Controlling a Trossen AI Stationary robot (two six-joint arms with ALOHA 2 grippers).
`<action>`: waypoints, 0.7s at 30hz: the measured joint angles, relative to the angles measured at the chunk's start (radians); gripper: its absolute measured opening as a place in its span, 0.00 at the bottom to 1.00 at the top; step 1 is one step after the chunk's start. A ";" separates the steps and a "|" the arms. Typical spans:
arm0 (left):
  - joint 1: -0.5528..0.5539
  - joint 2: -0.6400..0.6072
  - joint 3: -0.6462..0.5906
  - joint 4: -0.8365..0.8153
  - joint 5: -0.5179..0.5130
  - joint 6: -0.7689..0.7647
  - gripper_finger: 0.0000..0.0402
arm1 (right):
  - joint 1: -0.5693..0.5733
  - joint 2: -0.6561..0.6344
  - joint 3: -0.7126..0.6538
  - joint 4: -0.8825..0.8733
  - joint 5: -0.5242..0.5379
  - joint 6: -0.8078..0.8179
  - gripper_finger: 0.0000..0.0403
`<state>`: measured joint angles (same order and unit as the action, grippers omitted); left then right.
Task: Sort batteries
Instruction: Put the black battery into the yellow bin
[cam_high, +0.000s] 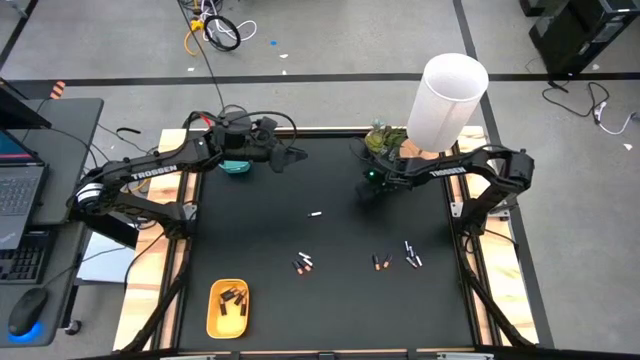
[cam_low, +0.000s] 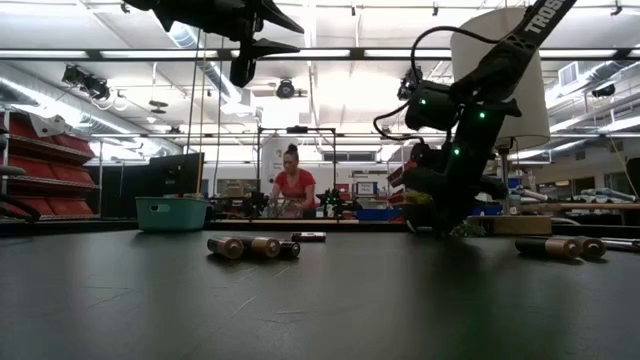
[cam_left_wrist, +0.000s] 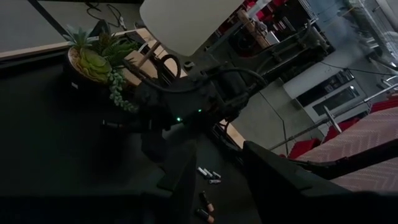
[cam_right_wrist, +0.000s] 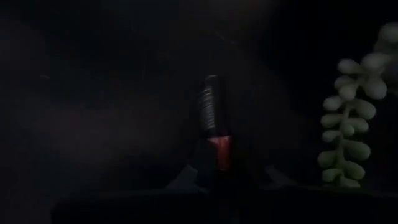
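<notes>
Loose batteries lie on the black table: a pale one (cam_high: 316, 214), a small cluster (cam_high: 304, 264), and two more groups (cam_high: 380, 262) (cam_high: 412, 255); the low view shows them as lying cylinders (cam_low: 250, 246) (cam_low: 560, 247). Several dark ones sit in the yellow tray (cam_high: 227, 307). My right gripper (cam_high: 368, 192) (cam_low: 437, 225) is down at the table beside the potted plant, shut on a dark battery with a red end (cam_right_wrist: 211, 124). My left gripper (cam_high: 297, 156) (cam_low: 262, 55) (cam_left_wrist: 217, 180) hovers open, high up, next to the teal tray (cam_high: 237, 167). My right gripper pinches the dark battery at its red end (cam_right_wrist: 219, 152) between the two fingertips (cam_right_wrist: 193, 174). The battery's dark body reaches out beyond the fingers, in line with them. The gripper comes down from above, low over the table; whether the battery is lifted clear cannot be told.
A potted succulent (cam_high: 385, 140) (cam_left_wrist: 93, 65) and a tall white cylinder (cam_high: 447, 100) stand at the table's far right, close to the right gripper. The teal tray sits at the far left and the yellow tray at the near left. A person (cam_low: 293, 190) is in the room behind.
</notes>
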<state>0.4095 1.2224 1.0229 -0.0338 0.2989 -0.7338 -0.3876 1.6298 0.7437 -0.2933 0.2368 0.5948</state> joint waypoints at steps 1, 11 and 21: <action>0.000 0.000 0.000 0.001 -0.001 0.000 0.37 | 0.001 -0.002 0.001 0.001 -0.024 -0.005 0.02; 0.001 0.000 0.000 -0.001 -0.007 0.000 0.37 | 0.056 0.005 0.011 0.116 -0.191 -0.098 0.01; 0.001 0.000 0.000 -0.045 -0.007 0.000 0.37 | 0.074 0.007 0.009 0.234 -0.233 -0.102 0.00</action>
<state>0.4103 1.2224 1.0229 -0.0789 0.2915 -0.7337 -0.3134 1.6371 0.7524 -0.0593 0.0041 0.4925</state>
